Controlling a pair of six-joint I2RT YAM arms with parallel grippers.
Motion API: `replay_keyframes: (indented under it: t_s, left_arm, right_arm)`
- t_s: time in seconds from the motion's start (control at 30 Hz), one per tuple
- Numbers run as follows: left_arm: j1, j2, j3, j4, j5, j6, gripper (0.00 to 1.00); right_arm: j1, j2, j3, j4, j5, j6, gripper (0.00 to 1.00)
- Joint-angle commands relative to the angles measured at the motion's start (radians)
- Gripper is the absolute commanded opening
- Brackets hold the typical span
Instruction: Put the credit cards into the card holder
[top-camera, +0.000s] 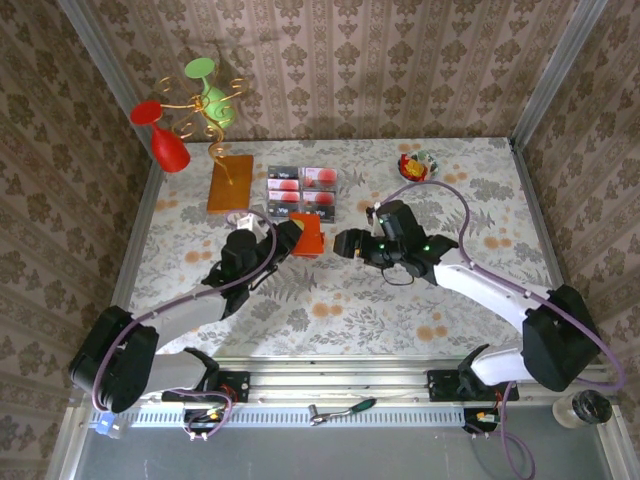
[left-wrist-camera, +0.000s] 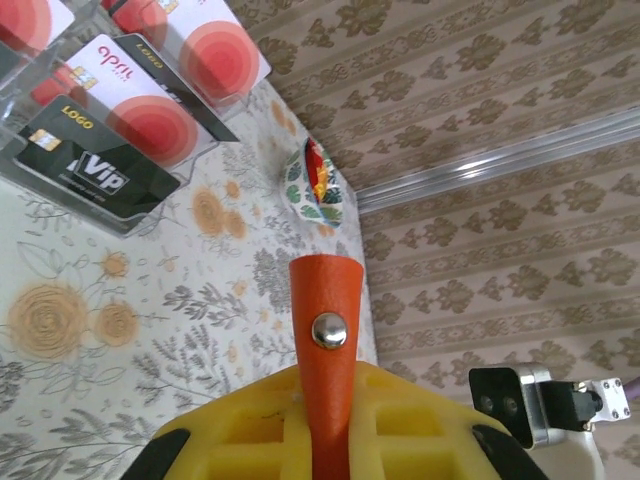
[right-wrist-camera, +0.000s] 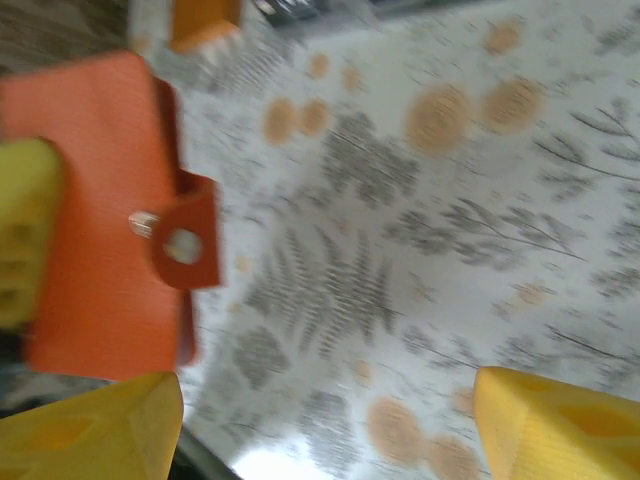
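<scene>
At the far left of the table a red cup and a green cup hang on a gold wire stand. The stand rises from an orange-brown board.

The left arm reaches in from the near left. The left gripper is closed on the card holder, gripping it at its left side. The card holder is near the middle of the table, just on the near side of the clear tray. In the left wrist view the yellow pads of that gripper press on either side of the holder's orange strap. The strap sticks out between them with its metal snap facing the camera.

The credit cards lie in the tray's compartments. A black card marked "Vip" lies nearest, with pale cards bearing red round marks beyond it.

Just right of the card holder, the right gripper points left towards it. Its yellow fingers are spread wide with nothing between them. The blurred right wrist view shows the orange holder at the left, over the flowered table.

At the far right stands a small bowl.
</scene>
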Motion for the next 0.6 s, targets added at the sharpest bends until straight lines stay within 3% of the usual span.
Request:
replay_keyframes:
  t_s: [0.0,0.23,0.57]
  left_arm:
    - [0.002,0.005,0.002,0.103,0.009,-0.063,0.0]
    - [0.002,0.065,-0.009,0.227,0.001,-0.143,0.0]
    - [0.002,0.106,-0.025,0.351,-0.017,-0.211,0.0]
  right_arm:
    - [0.001,0.014,0.052,0.141,-0.108,0.079,0.8]
    - [0.01,0.138,0.109,0.284,-0.152,0.162,0.79]
    - [-0.046,0.177,0.003,0.426,-0.11,0.192,0.49]
